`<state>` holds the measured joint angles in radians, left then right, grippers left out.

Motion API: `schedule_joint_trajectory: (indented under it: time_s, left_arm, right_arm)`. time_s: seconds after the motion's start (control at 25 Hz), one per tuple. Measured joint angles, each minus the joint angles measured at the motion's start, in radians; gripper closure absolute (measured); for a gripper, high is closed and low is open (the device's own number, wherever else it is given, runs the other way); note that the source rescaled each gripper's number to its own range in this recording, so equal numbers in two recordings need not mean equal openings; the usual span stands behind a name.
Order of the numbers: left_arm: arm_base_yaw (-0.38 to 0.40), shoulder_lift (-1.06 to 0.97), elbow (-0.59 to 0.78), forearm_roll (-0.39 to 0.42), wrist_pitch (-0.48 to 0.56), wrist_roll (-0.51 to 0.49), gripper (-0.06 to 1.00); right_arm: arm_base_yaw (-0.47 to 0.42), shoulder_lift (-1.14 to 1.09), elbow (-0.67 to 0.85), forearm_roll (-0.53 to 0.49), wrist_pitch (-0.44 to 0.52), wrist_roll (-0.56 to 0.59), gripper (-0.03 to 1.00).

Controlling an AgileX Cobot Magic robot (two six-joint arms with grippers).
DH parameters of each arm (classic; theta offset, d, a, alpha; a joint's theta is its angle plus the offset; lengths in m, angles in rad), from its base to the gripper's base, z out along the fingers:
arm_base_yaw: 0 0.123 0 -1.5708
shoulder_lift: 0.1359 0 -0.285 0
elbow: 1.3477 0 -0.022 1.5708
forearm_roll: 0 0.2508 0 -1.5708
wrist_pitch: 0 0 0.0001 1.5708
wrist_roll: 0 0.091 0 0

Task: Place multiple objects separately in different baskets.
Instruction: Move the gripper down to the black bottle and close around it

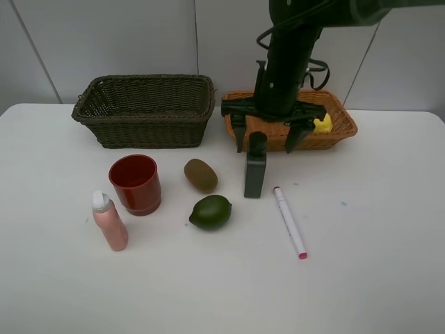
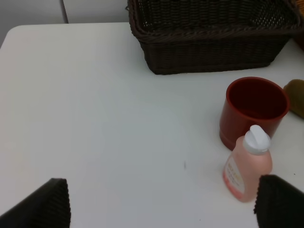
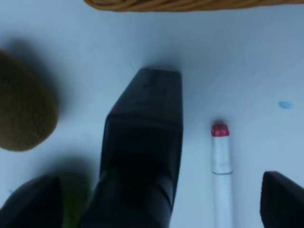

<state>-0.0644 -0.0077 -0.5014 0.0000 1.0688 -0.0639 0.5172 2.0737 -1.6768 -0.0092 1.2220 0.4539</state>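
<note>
So the right end effector (image 1: 265,145) hung over the dark grey bottle (image 1: 254,175) with its jaws spread wide, one on either side and neither touching it, so nothing was gripped. The bottle stood upright on the white surface (image 1: 375,278), just in front of the orange-tan basket (image 1: 342,126), which had the yellow lemon (image 1: 322,124) inside. The white marker (image 1: 290,223) lay just beside the bottle, pink-tipped at both ends, and the brown kiwi (image 1: 201,175) sat on its other side, with the green lime (image 1: 210,211) in front of that. Further left, the red cup (image 1: 135,183) and the pink spray bottle (image 1: 110,221) stood close together, in front of the dark olive basket (image 1: 142,111). The left end effector (image 2: 161,204) was also wide open and empty, hanging near the spray bottle.
</note>
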Motion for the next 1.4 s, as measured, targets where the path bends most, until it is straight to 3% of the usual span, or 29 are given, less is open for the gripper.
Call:
schedule_joint_trajectory:
  time_s: [0.4, 1.12, 1.16, 1.24, 1.32, 1.36, 1.4]
  left_arm:
    - [0.000, 0.000, 0.000, 0.000, 0.000, 0.000, -0.05]
    - [0.000, 0.000, 0.000, 0.000, 0.000, 0.000, -0.05]
    - [0.000, 0.000, 0.000, 0.000, 0.000, 0.000, -0.05]
    - [0.000, 0.000, 0.000, 0.000, 0.000, 0.000, -0.05]
    - [0.000, 0.000, 0.000, 0.000, 0.000, 0.000, -0.05]
    - [0.000, 0.000, 0.000, 0.000, 0.000, 0.000, -0.05]
    - [0.000, 0.000, 0.000, 0.000, 0.000, 0.000, -0.05]
  right_arm:
    - [0.009, 0.001, 0.051, 0.009, -0.111, -0.008, 0.08]
    - [0.018, 0.071, 0.051, 0.029, -0.132, -0.011, 0.08]
    - [0.018, 0.071, 0.051, 0.029, -0.132, -0.012, 0.10]
    - [0.018, 0.071, 0.051, 0.029, -0.132, -0.012, 0.23]
    - [0.018, 0.071, 0.051, 0.022, -0.131, -0.012, 0.59]
    - [0.018, 0.071, 0.051, 0.021, -0.131, -0.011, 0.68]
    - [0.018, 0.071, 0.051, 0.020, -0.131, -0.011, 0.65]
